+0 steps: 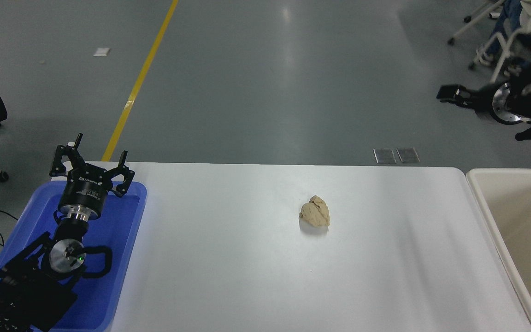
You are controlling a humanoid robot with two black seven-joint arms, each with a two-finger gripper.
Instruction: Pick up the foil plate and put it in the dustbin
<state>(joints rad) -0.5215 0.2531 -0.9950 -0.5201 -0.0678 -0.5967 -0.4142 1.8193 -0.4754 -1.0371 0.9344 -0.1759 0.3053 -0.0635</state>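
White bench [247, 276] carries a tan paper wad [315, 211], well left of the cream dustbin [482, 193]. Right gripper [445, 93] hangs high beyond the bin; whether its fingers are spread, I cannot tell. Left gripper [91, 161] rests parked over the blue tray [127, 240], fingers [122, 159] spread. Foil plate unseen.

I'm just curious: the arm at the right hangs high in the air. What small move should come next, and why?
Probably draw the right gripper back to rest. No foil plate shows on the table, in the bin's visible part or at the gripper; only a paper wad lies there.
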